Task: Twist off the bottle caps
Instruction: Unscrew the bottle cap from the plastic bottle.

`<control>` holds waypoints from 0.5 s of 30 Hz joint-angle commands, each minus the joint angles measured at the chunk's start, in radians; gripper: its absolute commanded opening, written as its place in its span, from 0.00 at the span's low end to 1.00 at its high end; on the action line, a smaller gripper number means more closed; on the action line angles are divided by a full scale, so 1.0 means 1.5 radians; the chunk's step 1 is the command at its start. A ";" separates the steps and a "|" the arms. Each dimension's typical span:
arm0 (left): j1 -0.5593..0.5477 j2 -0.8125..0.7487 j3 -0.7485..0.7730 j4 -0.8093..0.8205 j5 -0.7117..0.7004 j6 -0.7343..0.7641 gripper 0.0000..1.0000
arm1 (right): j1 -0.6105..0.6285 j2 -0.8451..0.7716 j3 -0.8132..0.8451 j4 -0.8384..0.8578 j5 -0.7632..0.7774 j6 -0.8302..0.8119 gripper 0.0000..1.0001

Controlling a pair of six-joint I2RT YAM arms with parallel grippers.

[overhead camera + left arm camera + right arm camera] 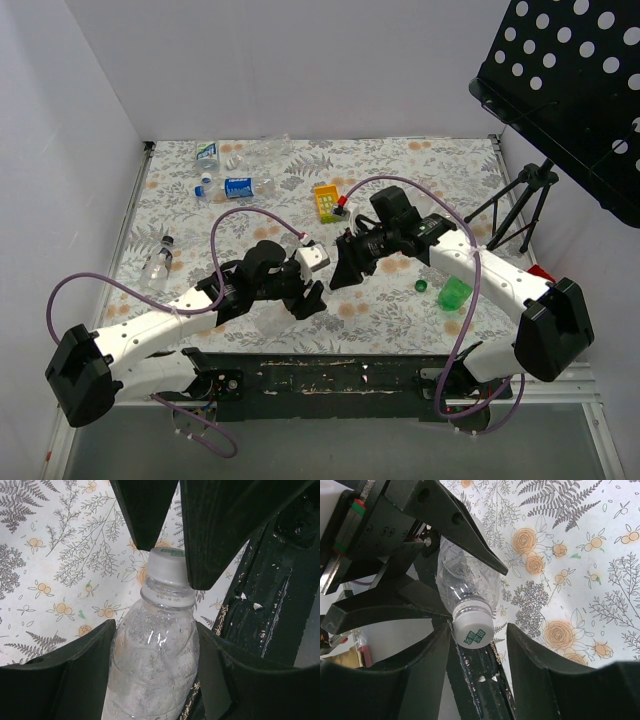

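A clear bottle (pixel 152 660) is held off the table with my left gripper (pixel 155 647) shut on its body. Its white cap (pixel 472 627), marked with a green print, is on the neck and points at my right gripper (pixel 479 632). That gripper is open round the cap: one finger (pixel 427 665) lies against its side, the other stands a small gap away. In the left wrist view the right gripper's two fingertips (pixel 200 555) straddle the cap (pixel 167 567). From above, the left gripper (pixel 312 295) and right gripper (pixel 340 272) meet near the table's front middle.
A green bottle (pixel 455 293) lies at the right with a loose green cap (pixel 421 285) beside it. A small yellow basket (pixel 326 200) sits mid-table, several bottles (pixel 238 186) at the back left, one clear bottle (pixel 158 258) at the left. A black perforated stand (pixel 570 80) overhangs the right.
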 commanded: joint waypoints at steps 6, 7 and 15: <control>-0.001 -0.002 0.020 0.021 -0.014 -0.006 0.00 | 0.007 0.013 0.010 0.004 -0.032 0.006 0.37; -0.001 -0.006 0.018 0.023 -0.016 -0.006 0.00 | 0.006 0.016 0.014 -0.001 -0.043 0.002 0.33; -0.001 -0.034 -0.002 0.027 -0.015 -0.003 0.00 | 0.010 0.018 0.039 -0.016 -0.119 -0.084 0.02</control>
